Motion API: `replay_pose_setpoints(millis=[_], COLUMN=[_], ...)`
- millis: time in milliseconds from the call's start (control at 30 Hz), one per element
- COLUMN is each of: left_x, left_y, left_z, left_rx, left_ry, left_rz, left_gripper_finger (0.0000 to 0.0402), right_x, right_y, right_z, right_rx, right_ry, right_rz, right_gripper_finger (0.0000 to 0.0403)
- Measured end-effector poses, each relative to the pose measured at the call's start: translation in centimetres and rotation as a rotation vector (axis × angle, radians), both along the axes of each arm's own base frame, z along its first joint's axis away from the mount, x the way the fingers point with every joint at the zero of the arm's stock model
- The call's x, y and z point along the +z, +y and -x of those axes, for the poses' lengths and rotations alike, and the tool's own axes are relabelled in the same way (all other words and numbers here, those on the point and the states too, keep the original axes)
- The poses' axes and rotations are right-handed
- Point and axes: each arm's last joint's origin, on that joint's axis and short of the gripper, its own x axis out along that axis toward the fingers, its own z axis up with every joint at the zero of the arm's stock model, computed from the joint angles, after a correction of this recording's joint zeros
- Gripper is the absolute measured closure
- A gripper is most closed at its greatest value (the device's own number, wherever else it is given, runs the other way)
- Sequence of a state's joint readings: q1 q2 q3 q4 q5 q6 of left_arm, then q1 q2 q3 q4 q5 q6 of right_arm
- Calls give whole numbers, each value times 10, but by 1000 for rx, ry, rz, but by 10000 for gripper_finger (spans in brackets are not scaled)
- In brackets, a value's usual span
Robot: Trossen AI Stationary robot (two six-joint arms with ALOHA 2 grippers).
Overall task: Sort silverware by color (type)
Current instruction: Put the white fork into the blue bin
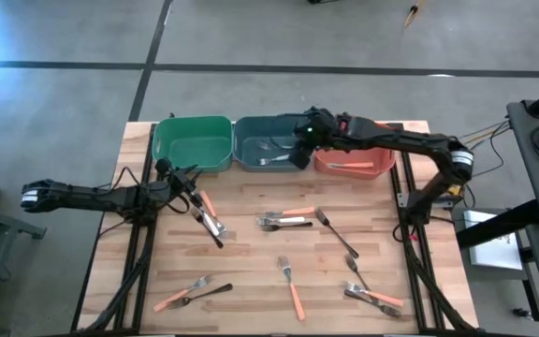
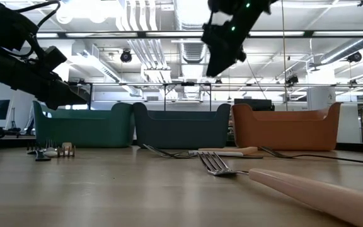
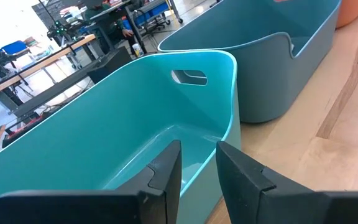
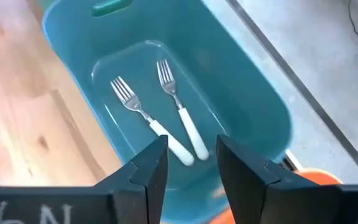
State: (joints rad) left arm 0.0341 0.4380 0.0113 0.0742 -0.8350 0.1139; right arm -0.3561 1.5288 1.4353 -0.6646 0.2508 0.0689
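My right gripper (image 1: 299, 150) (image 4: 191, 168) hangs open over the blue-grey bin (image 1: 268, 142) with nothing between its fingers. Two forks with white handles (image 4: 166, 118) lie flat on that bin's floor. My left gripper (image 1: 187, 180) (image 3: 197, 168) waits open at the table's left, just in front of the green bin (image 3: 135, 124), and holds nothing. More silverware lies flat on the wooden table: a cluster of forks (image 1: 284, 220), a black fork (image 1: 337, 234), an orange-handled fork (image 1: 294, 286), and pieces at the near left (image 1: 190, 292) and the near right (image 1: 372, 298).
Three bins stand in a row at the far edge: green (image 1: 193, 140), blue-grey, and orange (image 1: 356, 161), which holds an orange-handled piece (image 1: 349, 166). Utensils (image 1: 209, 217) lie close to my left gripper. Black cables run along the table's left side (image 1: 134, 234).
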Motion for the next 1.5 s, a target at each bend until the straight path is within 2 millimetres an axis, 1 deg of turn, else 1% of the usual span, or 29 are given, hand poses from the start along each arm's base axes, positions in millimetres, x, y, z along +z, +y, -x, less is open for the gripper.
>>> replay_pose_setpoints(millis=[167,267,400,500,600,800,867,967,1067,1200,1333,1500], left_x=[0,0,0,0,0,2,5,9,15,19,19,22], left_y=[0,0,0,0,0,0,0,0,0,2,3,2], left_z=[0,0,0,0,0,-1,-2,-3,-4,-2,-2,-3], left_rx=[0,0,0,-6,1,41,52,80,98,189,227,219], left_ry=[0,0,2,21,-4,-192,-280,-468,-620,-660,-798,-880], left_rz=[0,0,-1,-17,4,139,179,295,362,292,385,435], left_gripper_finger=[317,317,317,317,317,317,317,317,317,317,317,317], right_x=[24,32,38,39,38,37,38,45,59,71,76,81], right_y=[7,13,20,21,21,21,21,24,26,30,33,38], right_z=[15,20,24,24,24,23,24,28,34,44,56,68], right_rx=[-16,-6,17,24,19,15,14,37,43,33,17,8], right_ry=[-116,-154,-164,-168,-164,-162,-168,-197,-246,-267,-262,-254], right_rz=[-55,-74,-68,-62,-66,-72,-77,-110,-101,-102,-120,-132], right_gripper_finger=[285,287,287,290,294,302,304,305,305,305,305,305])
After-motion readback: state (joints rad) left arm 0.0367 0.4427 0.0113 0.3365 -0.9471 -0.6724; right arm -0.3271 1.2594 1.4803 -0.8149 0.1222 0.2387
